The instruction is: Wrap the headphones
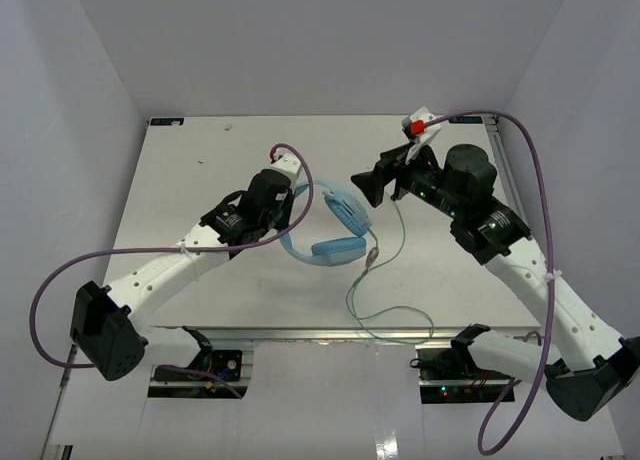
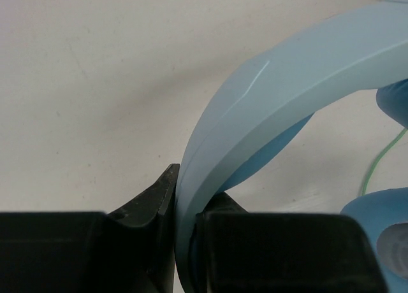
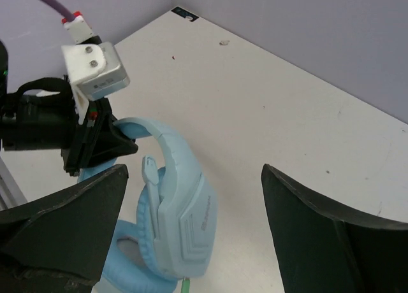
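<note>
Headphones (image 1: 338,247), light blue, pale-green cord (image 1: 349,298)

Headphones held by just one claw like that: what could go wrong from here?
1. The left claw pinches only the thin headband of the headphones; they might twist or slip out.
2. The cord lies loose, looping toward the table's near edge; it could snag or drop over.
3. The right claw hangs open close beside an earcup and may knock it.
</note>
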